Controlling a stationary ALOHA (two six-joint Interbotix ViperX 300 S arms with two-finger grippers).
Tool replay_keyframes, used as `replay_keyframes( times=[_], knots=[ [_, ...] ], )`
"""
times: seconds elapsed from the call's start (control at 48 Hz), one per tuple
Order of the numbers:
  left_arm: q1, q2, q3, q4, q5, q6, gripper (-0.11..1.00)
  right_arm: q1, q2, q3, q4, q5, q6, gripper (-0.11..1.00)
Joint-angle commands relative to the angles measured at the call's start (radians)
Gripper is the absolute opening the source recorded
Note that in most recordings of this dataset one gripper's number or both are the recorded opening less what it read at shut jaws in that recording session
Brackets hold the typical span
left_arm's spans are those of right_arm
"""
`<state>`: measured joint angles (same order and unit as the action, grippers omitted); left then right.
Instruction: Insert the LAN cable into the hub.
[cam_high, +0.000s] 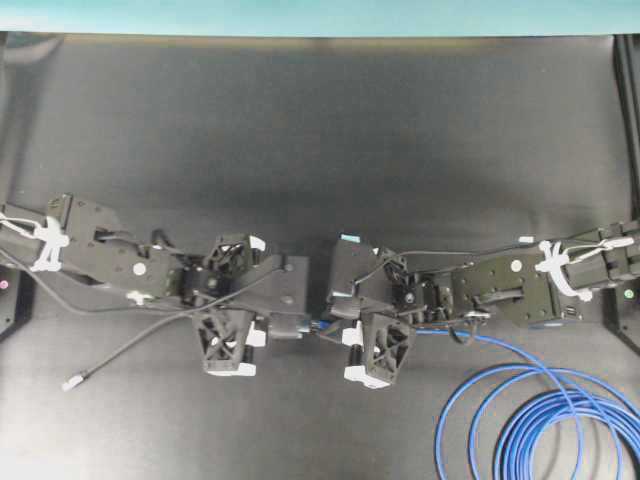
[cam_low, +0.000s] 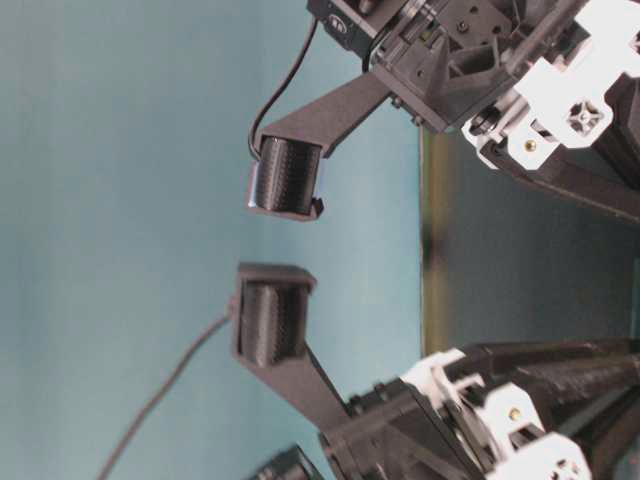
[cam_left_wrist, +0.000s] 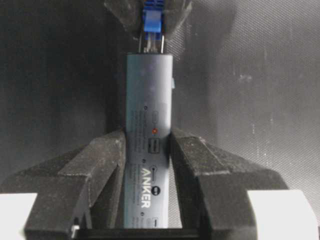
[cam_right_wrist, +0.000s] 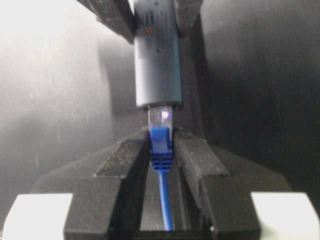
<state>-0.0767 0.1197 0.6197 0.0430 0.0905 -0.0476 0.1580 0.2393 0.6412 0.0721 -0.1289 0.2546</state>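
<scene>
One camera looks straight down on the tabletop (cam_high: 320, 130); one sits low, close to the arms; both wrist cameras face each other, sharing the hub (cam_left_wrist: 148, 115).

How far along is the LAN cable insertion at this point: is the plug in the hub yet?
Done: the left gripper is shut on the hub, and the right gripper on the LAN cable at its blue boot. In hand: the clear plug tip sits at the hub's end port, lined up and apparently partly entered. Left: pushing until the plug is fully seated, then releasing.
</scene>
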Motion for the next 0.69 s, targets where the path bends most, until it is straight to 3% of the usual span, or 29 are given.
replay_keyframes(
  times=[0.0,0.229,0.479,0.667],
  knots=[
    [0.008,-0.015,-0.066,0.003,0.04,0.003,0.28,-0.002,-0.005,-0.029,-0.005,-0.003,-0.002,0.14],
    [0.002,0.005,-0.15,0.003,0.158,0.002,0.28,-0.005,-0.003,-0.031,-0.005,-0.012,0.002,0.14],
    [0.002,-0.003,-0.106,0.003,0.041,0.005,0.28,-0.006,-0.008,-0.017,0.002,-0.11,0.011,0.14],
    [0.003,-0.011,-0.084,0.003,0.04,0.006,0.28,-0.006,-0.008,-0.017,0.003,-0.112,0.011,0.14]
  ],
)
